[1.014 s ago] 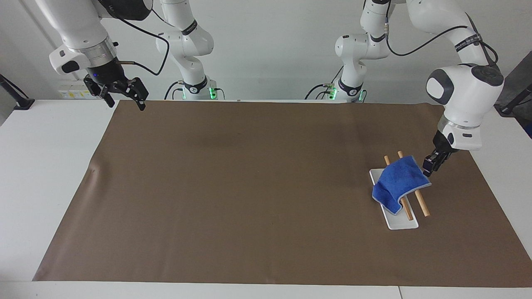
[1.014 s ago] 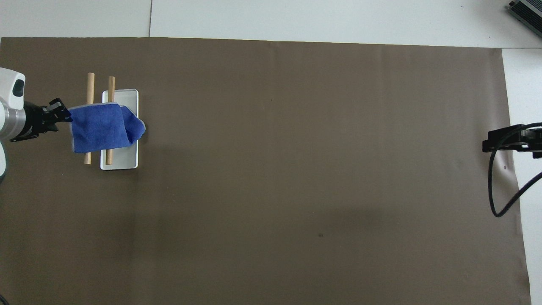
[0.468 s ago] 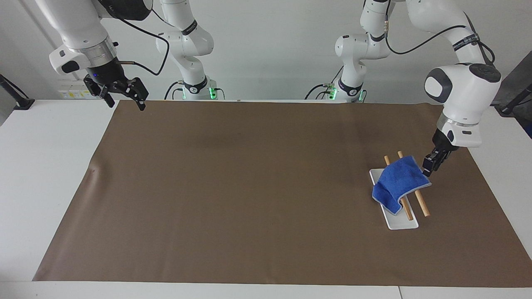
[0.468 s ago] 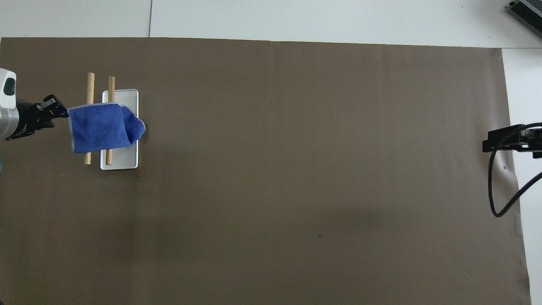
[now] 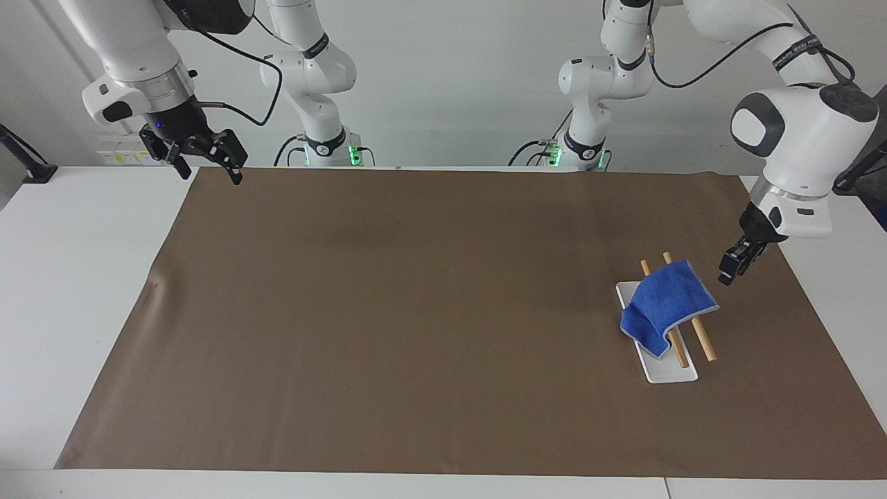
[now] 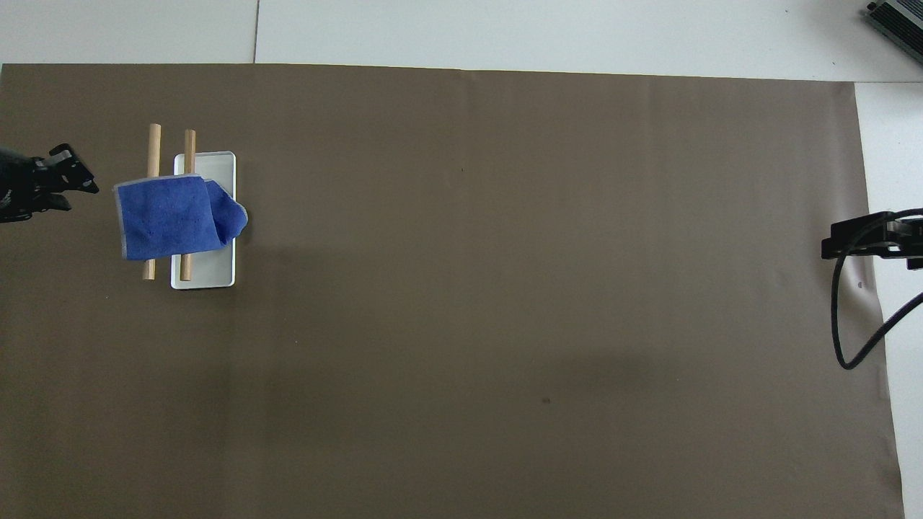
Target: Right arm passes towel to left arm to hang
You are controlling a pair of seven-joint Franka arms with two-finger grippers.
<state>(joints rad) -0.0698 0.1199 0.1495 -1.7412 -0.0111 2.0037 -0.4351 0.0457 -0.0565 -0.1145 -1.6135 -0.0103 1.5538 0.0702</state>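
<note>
The blue towel hangs over two wooden rods on a white base toward the left arm's end of the table; it also shows in the overhead view. One end droops onto the base. My left gripper is open and empty. It is in the air beside the towel, clear of its edge, and shows at the edge of the overhead view. My right gripper is open and empty, waiting above the right arm's end of the table, and also shows in the overhead view.
A brown mat covers most of the white table. The rods and base stand on the mat. A black cable loops under the right wrist.
My left gripper has moved up, away from the towel's edge. The towel stays on the rods. The right arm has not moved.
</note>
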